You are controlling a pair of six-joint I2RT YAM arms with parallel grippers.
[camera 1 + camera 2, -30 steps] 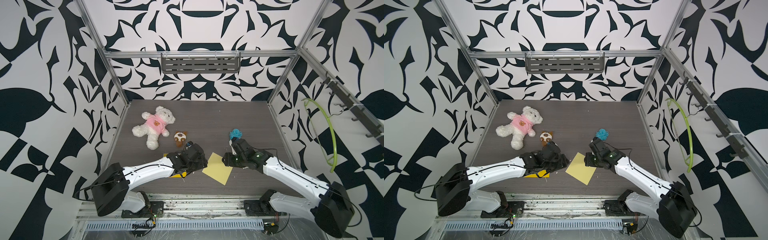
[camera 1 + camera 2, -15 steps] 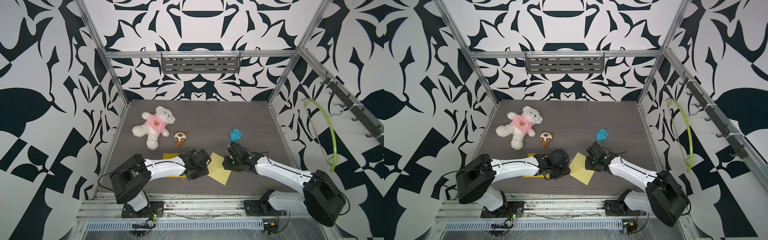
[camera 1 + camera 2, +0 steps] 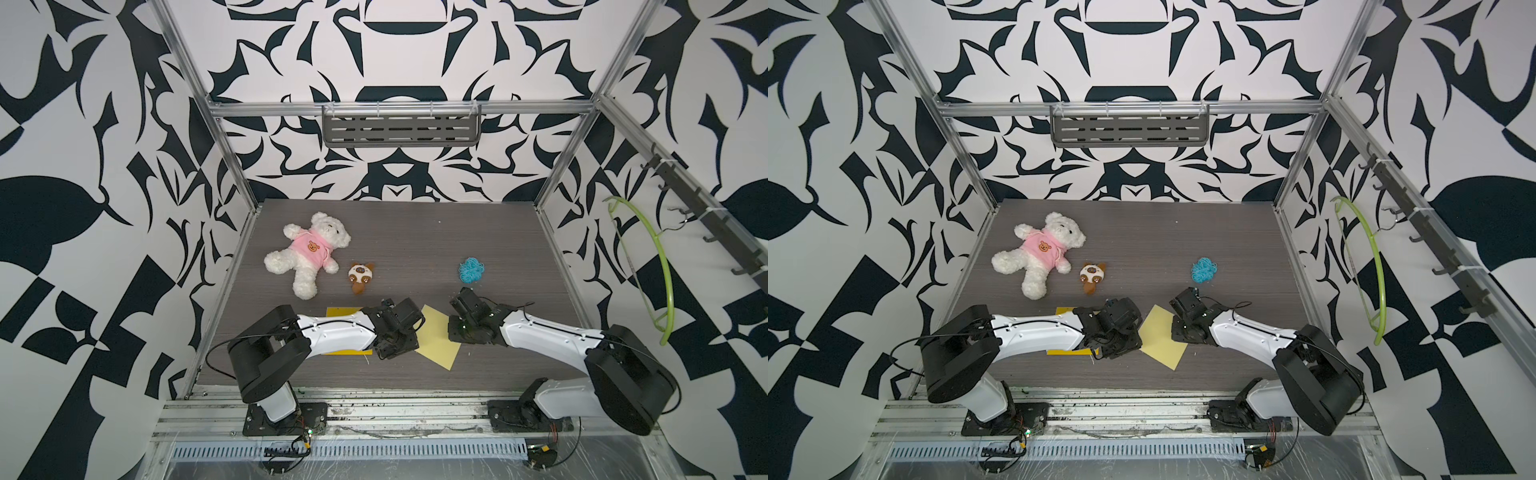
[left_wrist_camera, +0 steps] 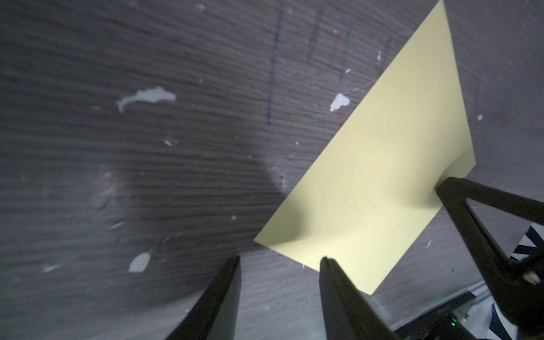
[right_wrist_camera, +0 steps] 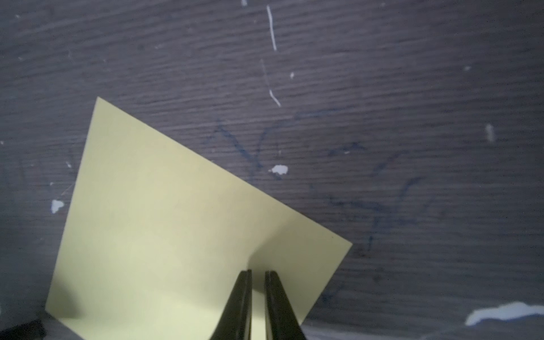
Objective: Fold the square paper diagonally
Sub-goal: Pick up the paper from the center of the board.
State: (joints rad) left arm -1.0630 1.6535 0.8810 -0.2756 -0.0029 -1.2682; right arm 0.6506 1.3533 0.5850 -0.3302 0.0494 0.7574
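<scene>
1. My right end effector [image 5: 257, 272] is drawn almost together at the paper's [image 5: 176, 229] edge. A small ridge of paper rises at the fingers, so I judge it a pinch.
2. My left end effector [image 4: 279, 260] is spread and holds nothing. It straddles a corner on the paper's other side, one finger over bare table and one at the paper's edge.
3. The paper lies unfolded between my two arms, near the table's [image 3: 415, 232] front.
4. The step in hand is securing a corner to start the fold. Next, I'd lift that corner and carry it across to the opposite one while my left end effector pins the sheet down. Thin paper slides easily, so the two corners need to line up before I crease.
5. The table is dark wood-grain, flecked with white and marked with pen. A darker yellow sheet [image 3: 343, 311] lies partly under my left arm.
6. Farther back are a small plush [image 3: 360, 276], a bear [image 3: 309, 253] in a pink top and blue yarn [image 3: 471, 270], all well apart from the paper.
7. Black-and-white patterned walls close the cell. A grey rack [image 3: 401, 129] sits on the back wall, and a green hanger [image 3: 660, 266] hangs on the side hooks.
</scene>
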